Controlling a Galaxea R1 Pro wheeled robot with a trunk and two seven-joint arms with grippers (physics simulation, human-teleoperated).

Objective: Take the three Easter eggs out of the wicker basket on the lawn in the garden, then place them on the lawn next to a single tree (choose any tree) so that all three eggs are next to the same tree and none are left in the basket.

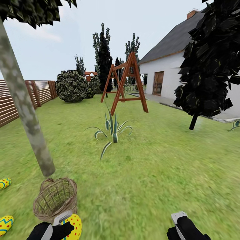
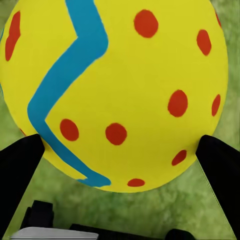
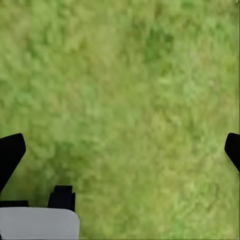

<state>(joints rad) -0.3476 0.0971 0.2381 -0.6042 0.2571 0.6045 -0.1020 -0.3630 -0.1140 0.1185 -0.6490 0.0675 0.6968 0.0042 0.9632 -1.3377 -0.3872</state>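
Note:
My left gripper (image 1: 65, 224) is shut on a yellow Easter egg (image 1: 75, 225) with red dots, low in the head view and just in front of the wicker basket (image 1: 55, 198). In the left wrist view that egg (image 2: 120, 75) sits between both black fingers (image 2: 17, 165) above the grass. The basket stands on the lawn (image 1: 150, 173) at the foot of the tree (image 1: 25, 110), and its inside looks like bare weave. Two more eggs (image 1: 4, 183) (image 1: 5, 224) lie on the grass left of the basket, near the trunk. My right gripper (image 1: 180, 222) (image 3: 120, 150) hangs open over bare grass.
A spiky agave plant (image 1: 113, 131) grows mid-lawn ahead. Behind it stand a wooden swing frame (image 1: 128, 83), a round bush (image 1: 70, 86) and a white house (image 1: 166, 73). A dark conifer (image 1: 210, 63) is at right and a slat fence (image 1: 20, 100) at left. Open grass lies to the right.

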